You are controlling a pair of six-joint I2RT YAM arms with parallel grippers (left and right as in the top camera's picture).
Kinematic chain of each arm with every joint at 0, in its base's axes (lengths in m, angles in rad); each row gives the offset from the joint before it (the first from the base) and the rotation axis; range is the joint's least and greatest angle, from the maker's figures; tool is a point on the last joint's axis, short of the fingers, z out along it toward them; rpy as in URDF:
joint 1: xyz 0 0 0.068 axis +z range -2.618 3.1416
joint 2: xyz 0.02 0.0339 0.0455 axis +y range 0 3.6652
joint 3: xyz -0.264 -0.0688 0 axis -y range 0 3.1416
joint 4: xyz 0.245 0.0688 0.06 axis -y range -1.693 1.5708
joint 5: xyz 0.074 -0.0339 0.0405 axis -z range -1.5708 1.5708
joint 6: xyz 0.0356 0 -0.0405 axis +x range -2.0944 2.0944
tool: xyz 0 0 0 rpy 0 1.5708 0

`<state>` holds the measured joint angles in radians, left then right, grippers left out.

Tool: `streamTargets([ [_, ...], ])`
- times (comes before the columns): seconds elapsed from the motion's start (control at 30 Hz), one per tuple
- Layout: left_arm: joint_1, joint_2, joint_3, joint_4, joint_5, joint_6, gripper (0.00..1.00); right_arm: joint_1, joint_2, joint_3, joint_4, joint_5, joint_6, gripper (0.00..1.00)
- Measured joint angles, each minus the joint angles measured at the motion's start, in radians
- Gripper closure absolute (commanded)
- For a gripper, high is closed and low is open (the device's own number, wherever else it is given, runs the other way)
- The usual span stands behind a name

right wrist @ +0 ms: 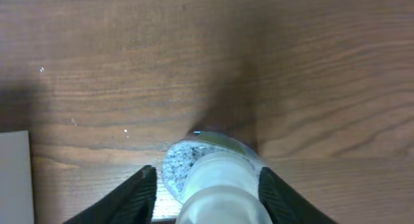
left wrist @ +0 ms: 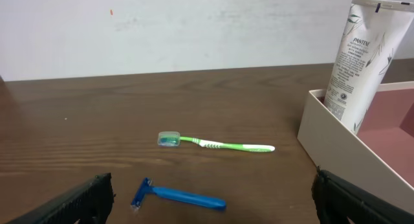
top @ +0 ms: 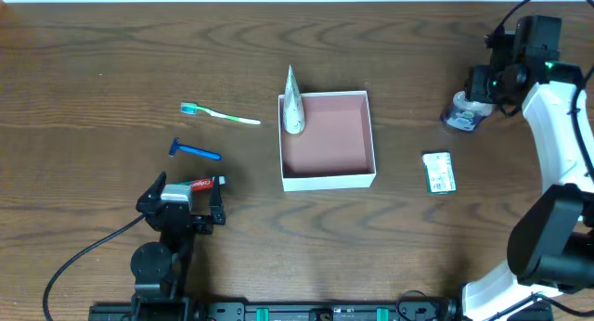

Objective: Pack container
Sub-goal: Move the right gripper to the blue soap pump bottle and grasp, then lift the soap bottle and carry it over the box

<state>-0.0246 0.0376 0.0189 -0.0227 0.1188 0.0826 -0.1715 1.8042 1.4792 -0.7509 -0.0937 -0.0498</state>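
pack container, early stage: one toiletry is in and five are visible on the dark, wood-grained counter [top: 93, 43].

left to right: the left gripper [top: 188, 186] sits toward the near left corner. its jaws are spread wide with nothing between them in the left wrist view. a red-and-white toothpaste tube shows at it from overhead, partly hidden.

just beyond lies a blue razor [left wrist: 180, 195], a slim hard-plastic handle with a flat head. farther toward the far edge is a green toothbrush [left wrist: 217, 145], thin and slightly curved, its bristle end capped in clear plastic.

at mid-counter stands the container [top: 328, 179], a square, shallow, lidless box with thin white walls and a matte pinkish-brown floor. a soft white tube [left wrist: 359, 62], printed and crimped flat at its top, stands tilted in the corner of the container nearest the counter's far left. the rest of the floor is bare.

toward the right edge lies a small flat green-and-white packet [top: 438, 171], rectangular. near the far right corner is a small bottle [top: 462, 114], rounded and translucent, with speckled contents and a pale cap.

the right gripper [right wrist: 207, 188] brackets the bottle, jaws close against both sides. whether they already clamp it cannot be told.

remaining, by judgement: bottle, packet, razor, toothbrush and toothpaste tube.
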Motion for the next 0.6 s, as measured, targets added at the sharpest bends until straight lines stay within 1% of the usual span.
streamTargets([
  [0.1,0.000,0.000,0.000,0.000,0.000,0.000,0.02,0.000,0.016,0.000,0.004,-0.002,-0.014,0.64],
  [0.23,0.000,0.000,0.000,0.000,0.000,0.000,0.02,0.000,0.027,0.000,0.011,-0.003,-0.028,0.82],
  [0.3,0.000,0.000,0.000,0.000,0.000,0.000,0.02,0.000,0.028,0.003,0.013,-0.009,-0.034,0.88],
  [0.4,0.000,0.000,0.000,0.000,0.000,0.000,0.02,0.000,0.029,0.003,0.014,-0.014,-0.032,0.92],
  [0.6,0.000,0.000,0.000,0.000,0.000,0.000,0.02,0.000,0.029,0.003,0.006,-0.052,-0.033,0.92],
])
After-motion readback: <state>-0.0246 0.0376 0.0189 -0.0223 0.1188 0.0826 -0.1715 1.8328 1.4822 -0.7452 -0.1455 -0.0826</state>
